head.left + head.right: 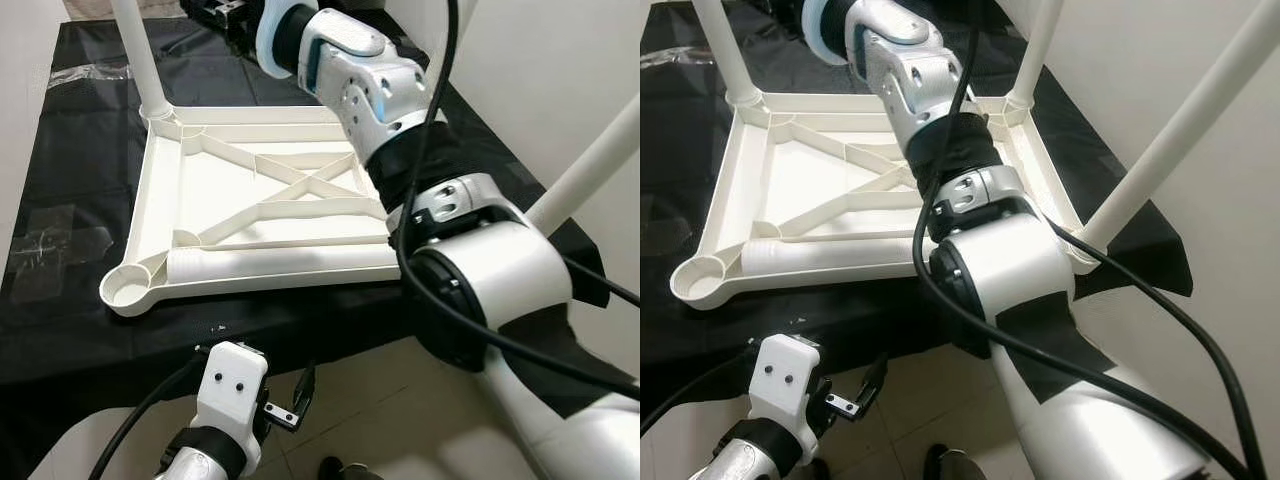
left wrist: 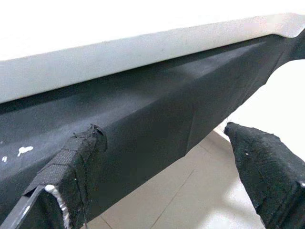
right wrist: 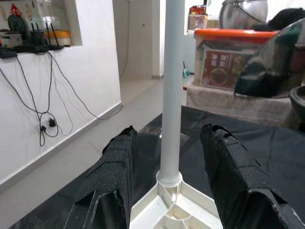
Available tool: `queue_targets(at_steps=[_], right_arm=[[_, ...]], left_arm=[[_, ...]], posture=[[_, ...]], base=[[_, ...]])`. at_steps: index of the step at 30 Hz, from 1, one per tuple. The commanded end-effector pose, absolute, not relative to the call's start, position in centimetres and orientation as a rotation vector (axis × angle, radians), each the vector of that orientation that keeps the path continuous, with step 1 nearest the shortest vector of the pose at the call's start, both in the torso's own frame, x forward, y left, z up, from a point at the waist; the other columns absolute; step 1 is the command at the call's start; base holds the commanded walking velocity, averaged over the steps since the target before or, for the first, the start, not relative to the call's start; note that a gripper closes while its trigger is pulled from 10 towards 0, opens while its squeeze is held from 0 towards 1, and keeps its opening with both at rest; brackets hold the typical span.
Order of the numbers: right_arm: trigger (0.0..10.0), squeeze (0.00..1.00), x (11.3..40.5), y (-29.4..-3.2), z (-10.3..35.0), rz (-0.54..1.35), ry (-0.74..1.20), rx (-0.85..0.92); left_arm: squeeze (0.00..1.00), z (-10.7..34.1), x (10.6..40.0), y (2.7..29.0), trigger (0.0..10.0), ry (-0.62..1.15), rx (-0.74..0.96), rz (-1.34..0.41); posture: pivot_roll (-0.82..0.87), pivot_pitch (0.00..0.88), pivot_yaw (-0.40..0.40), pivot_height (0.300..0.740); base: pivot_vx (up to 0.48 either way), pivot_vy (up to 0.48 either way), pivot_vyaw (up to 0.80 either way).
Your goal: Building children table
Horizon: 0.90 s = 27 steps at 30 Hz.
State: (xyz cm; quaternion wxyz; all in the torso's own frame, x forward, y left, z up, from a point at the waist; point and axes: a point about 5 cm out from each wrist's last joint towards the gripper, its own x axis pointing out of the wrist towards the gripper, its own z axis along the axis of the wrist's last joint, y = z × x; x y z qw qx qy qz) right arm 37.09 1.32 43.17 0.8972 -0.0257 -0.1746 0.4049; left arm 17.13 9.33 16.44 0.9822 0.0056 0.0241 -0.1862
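The white children's table lies upside down on a black cloth. Upright white legs stand in its far left corner, far right corner and near right corner. A loose leg lies inside the frame along the near edge, and the near left socket is empty. My right arm reaches far across the table. The right gripper is open, with an upright leg just beyond its fingers. My left gripper hangs open and empty in front of the cloth's front edge.
Light tiled floor lies in front of the cloth. A white wall stands close on the right. The right wrist view shows an orange-lidded box and cables on a wall beyond the table.
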Motion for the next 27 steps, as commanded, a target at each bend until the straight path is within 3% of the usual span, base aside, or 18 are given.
queue_targets(at_steps=[1,4,9,16,18,27], right_arm=[[10.0,0.0,37.0,1.4,43.3,0.829,-0.374,-0.114],[10.0,0.0,37.0,2.0,42.4,0.819,-0.384,-0.209],[10.0,0.0,38.5,1.5,38.2,0.796,-0.276,-0.15],[10.0,0.0,39.1,0.1,34.4,0.706,-0.268,-0.161],[10.0,0.0,39.3,-0.9,33.1,0.622,-0.272,-0.091],[10.0,0.0,38.4,-3.1,29.2,0.648,-0.303,0.025]], left_arm=[[0.0,15.9,16.8,9.2,10.0,0.084,0.023,-0.384],[0.0,15.9,16.8,9.3,10.0,0.085,0.022,-0.38],[0.0,15.7,16.9,9.1,10.0,0.081,0.032,-0.383],[0.0,15.4,17.1,9.5,10.0,0.078,0.047,-0.348],[0.0,15.3,17.4,9.6,10.0,0.073,0.055,-0.337],[0.0,15.0,18.5,10.2,10.0,0.049,0.08,-0.275]], posture=[[0.18,0.267,-0.128,0.74],[0.17,0.263,-0.114,0.74],[0.19,0.242,-0.141,0.74],[0.21,0.198,-0.144,0.74],[0.21,0.177,-0.143,0.74],[0.21,0.116,-0.141,0.74]], base=[[0.0,0.0,0.0],[0.0,0.0,0.0],[0.0,0.0,0.0],[0.0,0.0,0.0],[0.0,0.0,0.0],[0.0,0.0,0.0]])
